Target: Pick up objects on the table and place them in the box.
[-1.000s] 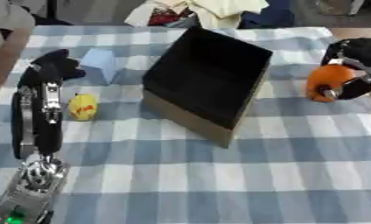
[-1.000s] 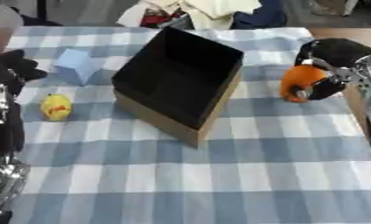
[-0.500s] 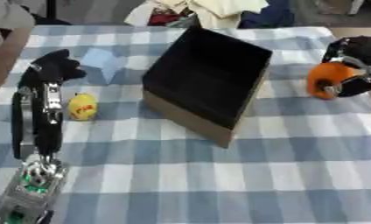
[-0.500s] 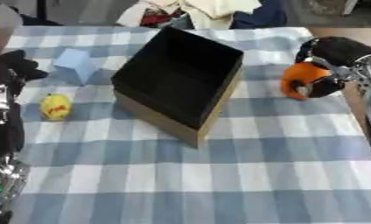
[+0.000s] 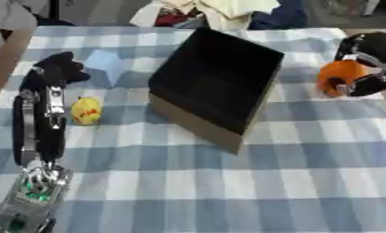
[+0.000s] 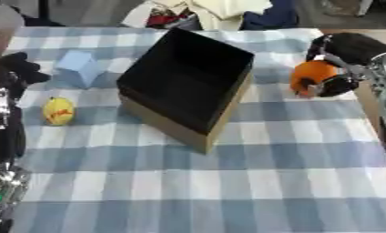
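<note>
While right hand (image 6: 339, 68) fingers wrap the orange ball (image 6: 312, 77) right of box (image 5: 216, 82), next: carry over, release

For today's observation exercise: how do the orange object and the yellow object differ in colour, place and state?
The orange object is orange and round; the yellow object is yellow, looks smaller, and has a red mark. The orange object is right of the box, the yellow object left of it. The right robot hand is curled around the orange object, while the yellow object lies free on the checked cloth beside the left robot hand. Both are still outside the box.
</note>
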Controlling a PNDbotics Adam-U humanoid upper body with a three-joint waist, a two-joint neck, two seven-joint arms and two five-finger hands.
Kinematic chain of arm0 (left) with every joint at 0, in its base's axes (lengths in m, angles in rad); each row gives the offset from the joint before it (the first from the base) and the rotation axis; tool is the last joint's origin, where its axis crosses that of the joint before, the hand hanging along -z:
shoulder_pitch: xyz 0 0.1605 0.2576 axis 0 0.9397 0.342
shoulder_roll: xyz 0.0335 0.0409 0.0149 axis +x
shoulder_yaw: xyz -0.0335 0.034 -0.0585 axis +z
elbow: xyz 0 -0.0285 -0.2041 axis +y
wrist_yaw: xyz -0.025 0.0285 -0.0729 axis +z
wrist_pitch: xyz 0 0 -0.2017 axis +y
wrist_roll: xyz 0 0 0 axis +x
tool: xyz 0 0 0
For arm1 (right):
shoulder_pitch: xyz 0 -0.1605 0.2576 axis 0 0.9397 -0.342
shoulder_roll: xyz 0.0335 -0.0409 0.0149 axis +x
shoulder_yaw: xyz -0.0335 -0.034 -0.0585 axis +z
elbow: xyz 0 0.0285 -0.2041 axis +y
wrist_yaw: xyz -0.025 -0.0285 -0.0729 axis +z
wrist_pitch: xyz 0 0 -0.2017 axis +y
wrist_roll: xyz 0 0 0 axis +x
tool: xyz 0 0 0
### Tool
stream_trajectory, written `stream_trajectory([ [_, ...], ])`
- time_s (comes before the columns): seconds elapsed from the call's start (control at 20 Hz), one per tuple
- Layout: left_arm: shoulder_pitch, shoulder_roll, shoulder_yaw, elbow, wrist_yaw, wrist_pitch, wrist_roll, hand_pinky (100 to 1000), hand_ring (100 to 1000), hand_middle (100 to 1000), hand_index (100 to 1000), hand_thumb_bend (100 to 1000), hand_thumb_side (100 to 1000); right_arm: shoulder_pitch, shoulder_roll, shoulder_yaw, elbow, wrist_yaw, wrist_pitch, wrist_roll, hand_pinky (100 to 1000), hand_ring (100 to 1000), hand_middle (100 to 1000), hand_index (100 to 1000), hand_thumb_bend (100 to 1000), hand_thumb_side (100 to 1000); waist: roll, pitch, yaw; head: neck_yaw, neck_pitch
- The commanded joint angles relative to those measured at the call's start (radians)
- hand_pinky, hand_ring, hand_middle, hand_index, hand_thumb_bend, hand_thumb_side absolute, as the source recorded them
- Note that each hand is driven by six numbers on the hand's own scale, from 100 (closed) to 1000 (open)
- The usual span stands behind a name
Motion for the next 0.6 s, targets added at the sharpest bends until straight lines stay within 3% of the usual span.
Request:
stream_trajectory([
  [0.05,-0.011,0.014,0.003,-0.016,0.002,0.000,-0.005,667,570,573,744,100,797,-0.028,-0.012,0.002,-0.038,-0.024,0.004,-0.010,767,811,658,622,171,296,-0.001,-0.022,0.001,0.000,-0.004],
  [0.6,-0.012,0.015,0.005,-0.016,0.003,0.000,-0.006,664,571,574,744,100,794,-0.048,0.001,0.014,-0.104,-0.078,0.005,-0.015,765,809,652,606,138,245,-0.006,-0.027,0.002,-0.003,-0.003],
])
